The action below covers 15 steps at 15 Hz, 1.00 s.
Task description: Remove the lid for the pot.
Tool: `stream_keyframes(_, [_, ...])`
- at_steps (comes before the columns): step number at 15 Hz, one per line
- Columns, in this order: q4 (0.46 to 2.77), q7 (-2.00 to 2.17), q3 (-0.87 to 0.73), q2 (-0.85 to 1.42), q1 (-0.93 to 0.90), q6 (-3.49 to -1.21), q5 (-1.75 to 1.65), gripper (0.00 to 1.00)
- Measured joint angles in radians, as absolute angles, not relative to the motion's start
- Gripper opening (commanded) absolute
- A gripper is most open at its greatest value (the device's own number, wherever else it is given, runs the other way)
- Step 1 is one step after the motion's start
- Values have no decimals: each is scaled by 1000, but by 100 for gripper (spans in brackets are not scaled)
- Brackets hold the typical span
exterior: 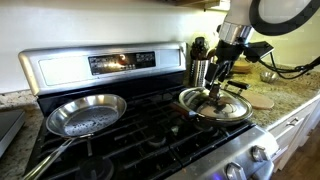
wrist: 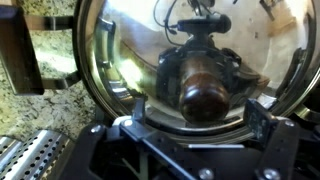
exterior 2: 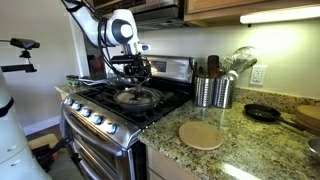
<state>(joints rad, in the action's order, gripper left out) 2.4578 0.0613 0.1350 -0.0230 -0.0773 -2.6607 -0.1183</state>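
Note:
The glass lid point(exterior: 222, 105) with its shiny metal rim sits on the dark pot point(exterior: 196, 110) on a stove burner; it shows in both exterior views point(exterior 2: 137, 97). In the wrist view the lid point(wrist: 130, 60) fills the frame, with its dark knob point(wrist: 205, 92) in the middle. My gripper point(wrist: 197, 118) is open and right above the lid, one finger on each side of the knob with a gap on both sides. In both exterior views the gripper point(exterior: 217, 88) point(exterior 2: 133, 80) points straight down onto the lid's centre. The pot is mostly hidden under the lid.
A shiny steel frying pan point(exterior: 88, 113) lies on the neighbouring burner. Steel utensil holders point(exterior 2: 212, 92) stand on the granite counter beside the stove, with a round cork trivet point(exterior 2: 202, 135) and a small black pan point(exterior 2: 262, 112) further along. The stove's back panel point(exterior: 110, 62) rises behind.

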Motion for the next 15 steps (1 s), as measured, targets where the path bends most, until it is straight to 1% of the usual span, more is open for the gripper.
stream_keyframes(1, [2453,62,136,-14,-79,-2660,-117,100])
stream_keyframes(2, [2450,63,137,-8,-80,-2659,-117,98])
stream_keyframes(3, [2447,66,137,-3,-80,-2657,-117,86])
stream_keyframes(4, [2445,73,137,0,-80,-2651,-117,87])
stream_keyframes(5, [2441,86,137,3,-80,-2641,-121,95])
stream_keyframes(6, [2438,102,137,4,-80,-2629,-129,93])
stream_keyframes(7, [2433,116,137,4,-80,-2611,-133,97])
stream_keyframes(9, [2423,139,137,4,-80,-2582,-137,96])
stream_keyframes(12, [2416,145,137,4,-81,-2570,-137,71])
stream_keyframes(13, [2416,145,137,4,-81,-2571,-137,56])
stream_keyframes(14, [2416,145,137,5,-81,-2572,-137,49])
stream_keyframes(15, [2416,149,137,8,-81,-2571,-138,43])
